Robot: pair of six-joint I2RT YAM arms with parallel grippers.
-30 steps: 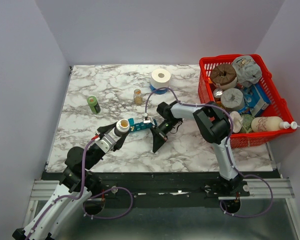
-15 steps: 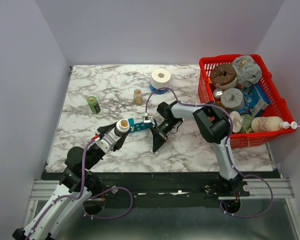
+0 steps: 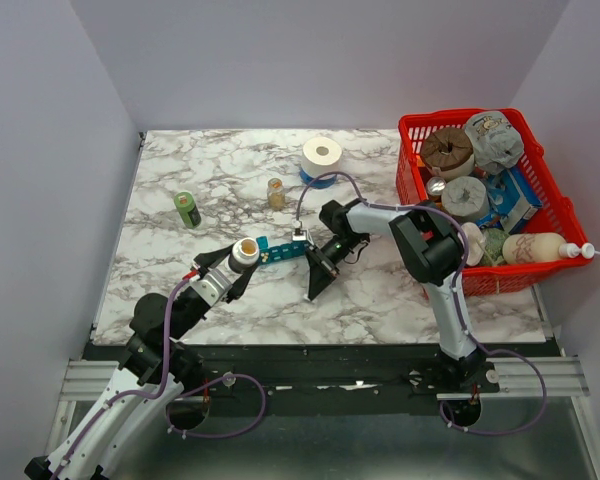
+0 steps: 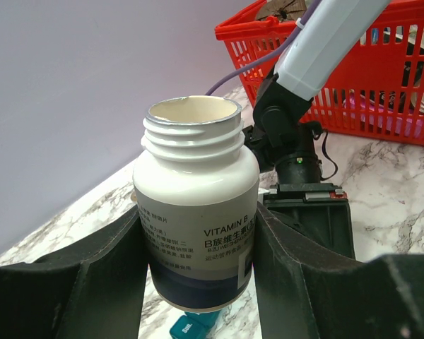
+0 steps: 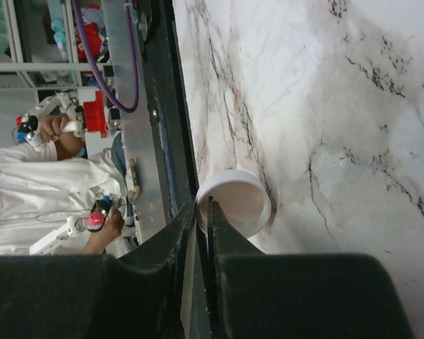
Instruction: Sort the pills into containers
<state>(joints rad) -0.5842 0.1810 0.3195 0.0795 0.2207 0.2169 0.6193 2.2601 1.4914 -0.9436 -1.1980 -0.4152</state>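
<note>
My left gripper point(image 3: 238, 268) is shut on an uncapped white vitamin bottle point(image 3: 245, 251), held upright above the near-left end of the teal pill organizer strip point(image 3: 282, 251). In the left wrist view the fingers point(image 4: 99, 282) clamp the bottle point(image 4: 196, 212), and a teal compartment marked "Sun." point(image 4: 192, 328) shows below it. Something tan shows in the bottle mouth from above; no separate pill can be made out. My right gripper point(image 3: 316, 283), just right of the strip, is shut on the rim of a white bottle cap point(image 5: 242, 201), one finger inside it and one outside.
A small amber jar point(image 3: 275, 192), a green bottle point(image 3: 188, 209) and a white tape roll point(image 3: 322, 153) stand further back on the marble table. A red mesh basket point(image 3: 416, 180) full of items sits at the right edge. The right arm point(image 4: 297, 134) is to the right of the bottle.
The right arm's wrist has shifted slightly right and back, with the gripper still low by the strip. The left gripper and the bottle have not moved.
</note>
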